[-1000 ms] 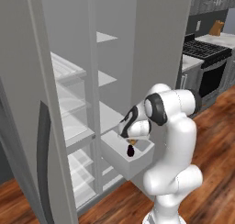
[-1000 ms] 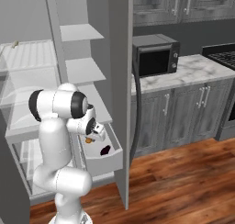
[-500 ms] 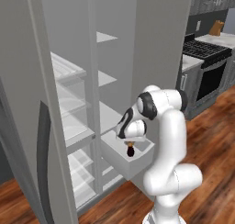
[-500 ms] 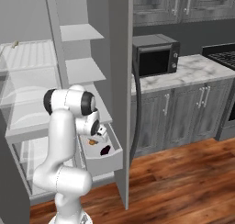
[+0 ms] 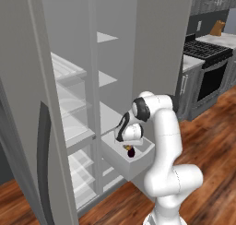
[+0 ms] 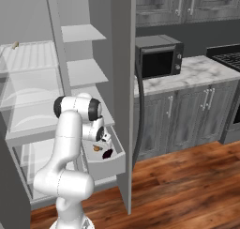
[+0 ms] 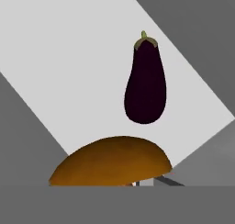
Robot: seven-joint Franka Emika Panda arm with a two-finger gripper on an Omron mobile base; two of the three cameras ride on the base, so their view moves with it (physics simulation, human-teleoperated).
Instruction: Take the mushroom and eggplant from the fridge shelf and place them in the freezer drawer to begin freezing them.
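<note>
Kitchen fridge doors are standing open, and the gripper (image 6: 97, 147) is hanging over the freezer drawer (image 6: 112, 161), carrying the mushroom (image 7: 110, 161), seemingly pinched. The eggplant (image 7: 145, 84) is already lying inside; only the release is left.

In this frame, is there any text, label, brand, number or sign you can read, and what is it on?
None can be read.
The microwave has a control strip at its right edge, too small to show any characters.
The stove front shows no readable marks.
The freezer drawer, the eggplant and the mushroom carry no lettering.
</note>
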